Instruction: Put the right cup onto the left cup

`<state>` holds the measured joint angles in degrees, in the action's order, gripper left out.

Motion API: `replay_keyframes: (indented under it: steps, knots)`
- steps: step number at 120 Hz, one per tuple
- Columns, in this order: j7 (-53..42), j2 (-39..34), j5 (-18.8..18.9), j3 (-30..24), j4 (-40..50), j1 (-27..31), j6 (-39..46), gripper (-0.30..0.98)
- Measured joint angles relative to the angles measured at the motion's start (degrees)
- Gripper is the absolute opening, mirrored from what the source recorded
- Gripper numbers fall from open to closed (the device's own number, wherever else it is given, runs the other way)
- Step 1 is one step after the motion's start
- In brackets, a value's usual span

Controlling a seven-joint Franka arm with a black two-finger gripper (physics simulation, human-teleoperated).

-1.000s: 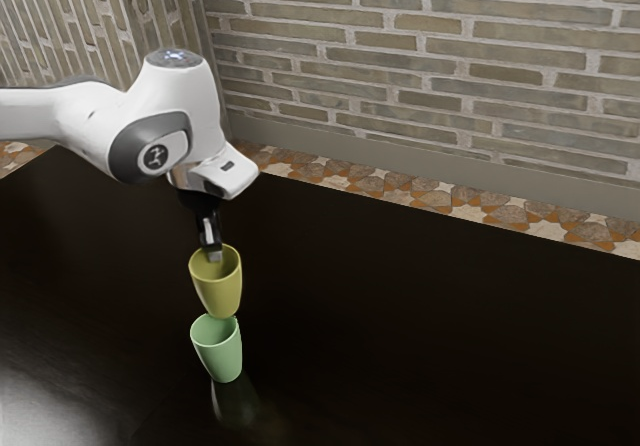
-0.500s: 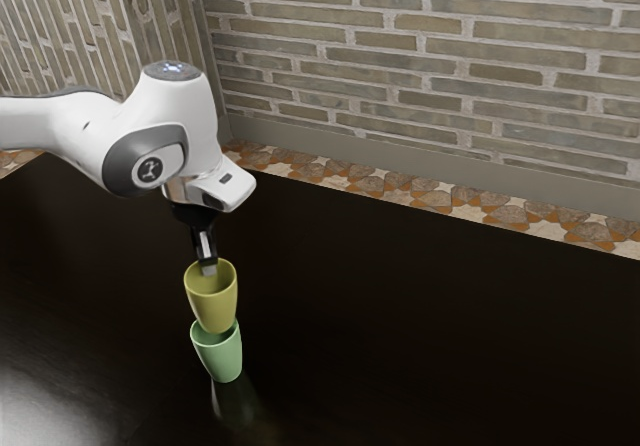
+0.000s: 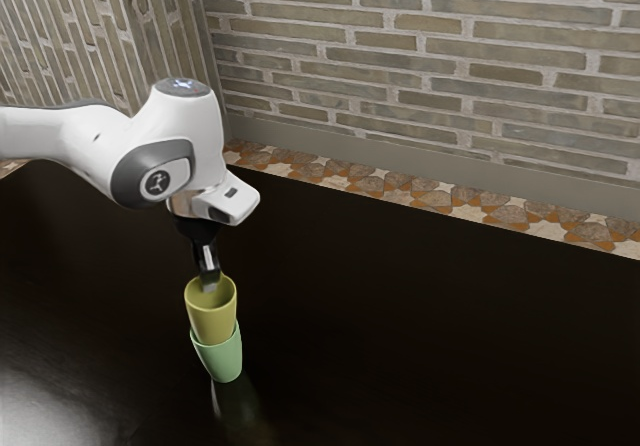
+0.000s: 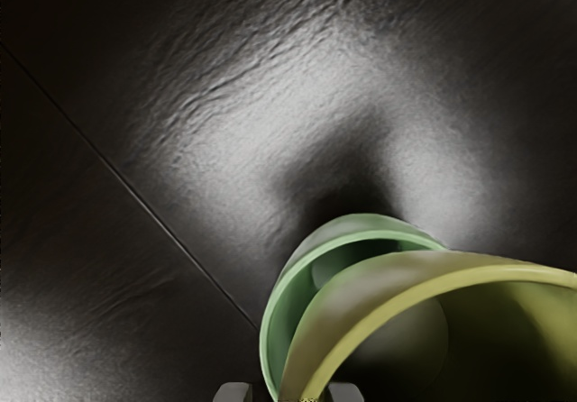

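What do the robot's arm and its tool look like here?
The arm is glossy white with rounded housings. A dark grey cover near the wrist surrounds a pale disc with a dark emblem, and a grey cap glows bluish. The tool is black with pale grey lower down.

Upper cup point(image 3: 212, 321) sits partway down in lower cup point(image 3: 225, 359); lower cup on table point(image 3: 450, 336), toward the exterior view's left, near side. Gripper point(image 3: 209, 282) above, tip at upper cup's mouth. Beyond the table: floor strip point(image 3: 420, 195), then wall point(image 3: 450, 76) behind.
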<state>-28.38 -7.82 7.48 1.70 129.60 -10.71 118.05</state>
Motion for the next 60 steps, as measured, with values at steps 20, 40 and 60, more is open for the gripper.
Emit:
replay_keyframes:
  steps: [20,40,60]
  knots:
    - [0.16,4.3,-0.02,0.22,-9.49,-2.03,-1.39,0.39]
    - [-2.2,15.2,-1.23,3.5,-34.03,-4.8,-9.07,0.55]
    - [-5.76,18.01,-1.64,6.81,-44.23,-1.36,-18.67,0.62]
